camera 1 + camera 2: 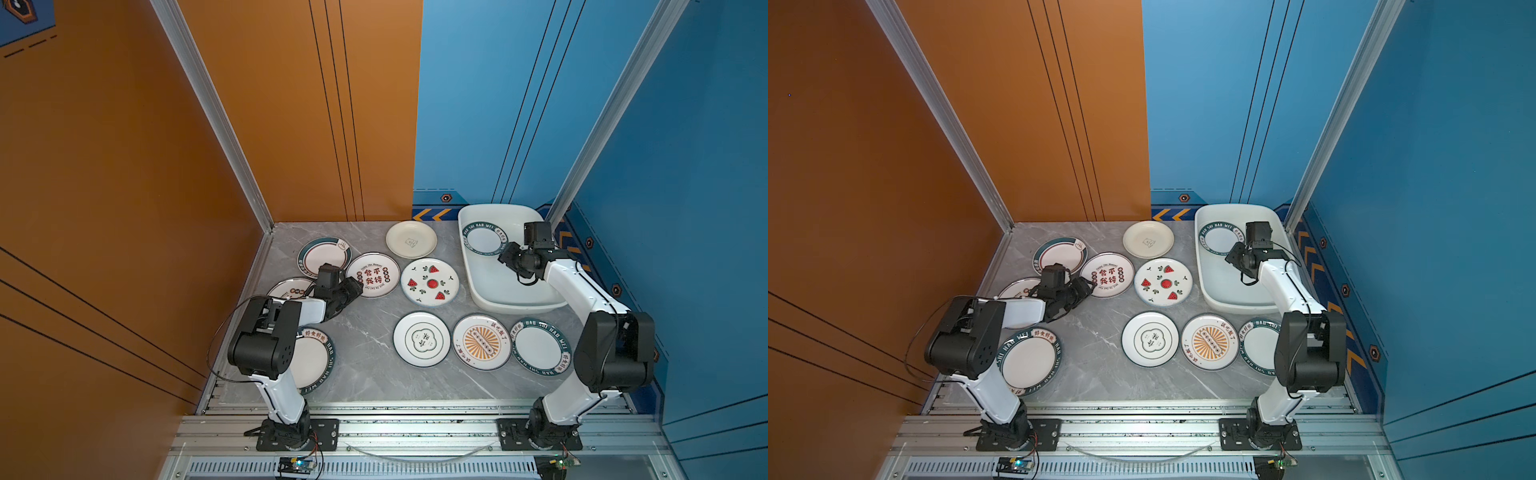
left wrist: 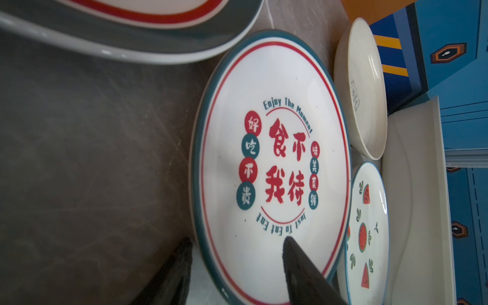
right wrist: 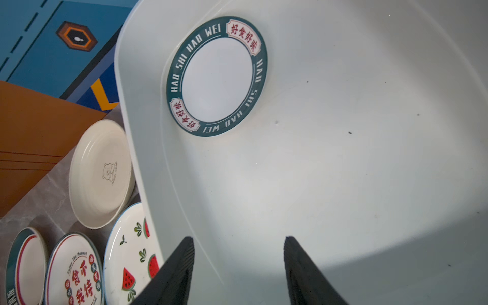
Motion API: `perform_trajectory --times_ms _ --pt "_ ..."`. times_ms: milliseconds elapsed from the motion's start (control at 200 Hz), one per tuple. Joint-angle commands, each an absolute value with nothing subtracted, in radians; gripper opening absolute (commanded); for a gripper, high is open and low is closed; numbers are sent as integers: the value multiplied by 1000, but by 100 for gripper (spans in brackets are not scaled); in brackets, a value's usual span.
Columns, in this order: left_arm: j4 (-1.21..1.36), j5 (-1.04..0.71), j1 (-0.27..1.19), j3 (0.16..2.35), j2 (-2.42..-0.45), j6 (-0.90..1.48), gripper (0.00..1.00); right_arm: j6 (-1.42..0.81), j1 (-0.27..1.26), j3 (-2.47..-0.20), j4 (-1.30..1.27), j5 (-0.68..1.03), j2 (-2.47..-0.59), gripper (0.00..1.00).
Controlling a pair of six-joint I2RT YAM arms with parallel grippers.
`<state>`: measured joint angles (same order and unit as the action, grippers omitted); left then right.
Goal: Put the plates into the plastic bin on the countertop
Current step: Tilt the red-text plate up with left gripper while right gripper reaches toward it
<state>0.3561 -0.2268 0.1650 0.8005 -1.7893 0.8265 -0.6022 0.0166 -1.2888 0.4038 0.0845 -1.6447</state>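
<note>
My left gripper [image 1: 358,289] [image 2: 237,239] is low at the near rim of the plate with red characters [image 1: 374,275] [image 2: 272,163]. Its jaws are open and straddle that rim, one finger over the plate's inside and one outside on the countertop [image 1: 365,332]. The white plastic bin [image 1: 498,303] [image 3: 317,171] stands at the back right and holds one green-rimmed lettered plate [image 1: 484,240] [image 3: 216,76]. My right gripper [image 1: 505,254] [image 3: 239,237] hovers open over the bin's floor with nothing between its fingers.
Several more plates lie on the countertop: cream [image 1: 411,240], watermelon [image 1: 430,282], red-ringed [image 1: 324,255], clover [image 1: 422,338], sunburst [image 1: 481,341], and green lettered ones [image 1: 540,347] [image 1: 313,359]. My left arm partly hides another [image 1: 291,286]. Orange and blue walls enclose the counter.
</note>
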Motion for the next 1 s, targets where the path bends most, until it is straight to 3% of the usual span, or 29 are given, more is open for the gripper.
perform_trajectory --times_ms 0,230,566,771,901,996 --pt "353 -204 173 831 -1849 825 50 -610 46 -1269 367 119 -1617 57" --pt "365 -214 178 840 -1877 815 29 -624 90 -1230 342 127 -1623 56" --pt "373 -234 177 818 -1875 800 12 -627 145 -1191 339 140 -1598 56" --pt "377 -236 176 799 -1860 793 9 -619 182 -1189 347 157 -1580 56" --pt "376 -241 167 783 -1834 790 0 -601 197 -1184 292 288 -1593 57" --pt "378 -262 151 772 -1812 794 0 -611 209 -1163 187 438 -1616 60"
